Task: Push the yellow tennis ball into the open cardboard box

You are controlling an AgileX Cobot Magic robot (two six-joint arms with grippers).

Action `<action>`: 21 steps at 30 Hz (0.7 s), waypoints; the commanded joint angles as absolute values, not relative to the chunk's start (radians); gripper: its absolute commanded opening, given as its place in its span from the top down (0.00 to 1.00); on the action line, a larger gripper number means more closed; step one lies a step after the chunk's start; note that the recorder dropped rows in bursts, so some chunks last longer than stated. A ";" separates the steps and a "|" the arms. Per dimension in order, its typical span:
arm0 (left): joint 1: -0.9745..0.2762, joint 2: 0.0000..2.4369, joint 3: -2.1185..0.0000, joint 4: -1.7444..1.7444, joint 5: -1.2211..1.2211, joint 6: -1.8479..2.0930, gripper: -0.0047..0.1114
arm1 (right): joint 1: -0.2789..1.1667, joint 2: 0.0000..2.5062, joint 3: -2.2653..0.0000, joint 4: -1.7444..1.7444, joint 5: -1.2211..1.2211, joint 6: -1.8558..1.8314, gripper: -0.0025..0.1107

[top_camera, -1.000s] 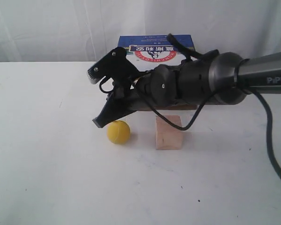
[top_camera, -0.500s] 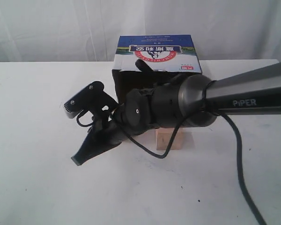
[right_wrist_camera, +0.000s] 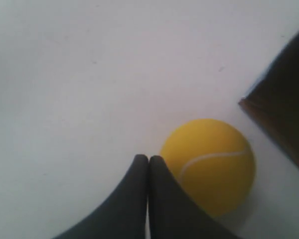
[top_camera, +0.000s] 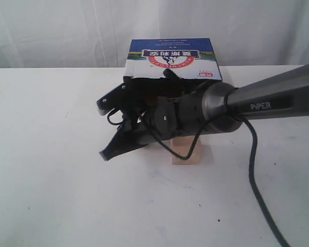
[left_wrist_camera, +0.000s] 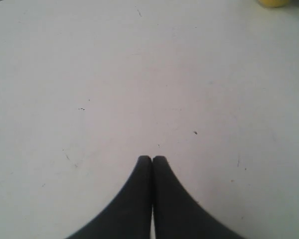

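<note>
While the right gripper (top_camera: 106, 153) had swung out toward the near left of the bench (top_camera: 51, 200) half a second ago, it has now drawn back toward the open cardboard box (top_camera: 172, 56), its two dark, tapered fingers clenched together on nothing. The arm hides the yellow tennis ball (right_wrist_camera: 208, 167) from the exterior view. The right wrist view shows it on the bench right beside the closed fingertips, perhaps touching, with the box's dark brown edge near on its far side. We judge the push is under way and the ball not yet inside. The ball is round and matte, with a pale curved seam, so it should roll freely. The box top is blue-and-white print, the wooden cube (top_camera: 190, 153) is pale and square-edged, and the bench is smooth white. The left gripper (left_wrist_camera: 152, 159) is pinched closed, empty, over bare bench.
</note>
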State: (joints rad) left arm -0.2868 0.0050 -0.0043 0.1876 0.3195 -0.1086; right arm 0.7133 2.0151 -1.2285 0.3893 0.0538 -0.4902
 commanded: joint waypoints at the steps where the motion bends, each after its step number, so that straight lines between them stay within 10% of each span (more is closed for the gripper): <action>1: -0.292 0.000 0.000 0.189 0.330 -0.106 0.96 | 0.663 2.003 -1.267 0.382 0.034 -0.533 0.98; 21: -0.292 0.000 0.000 0.189 0.330 -0.106 0.96 | 0.682 1.961 -1.306 0.241 0.354 -0.272 0.98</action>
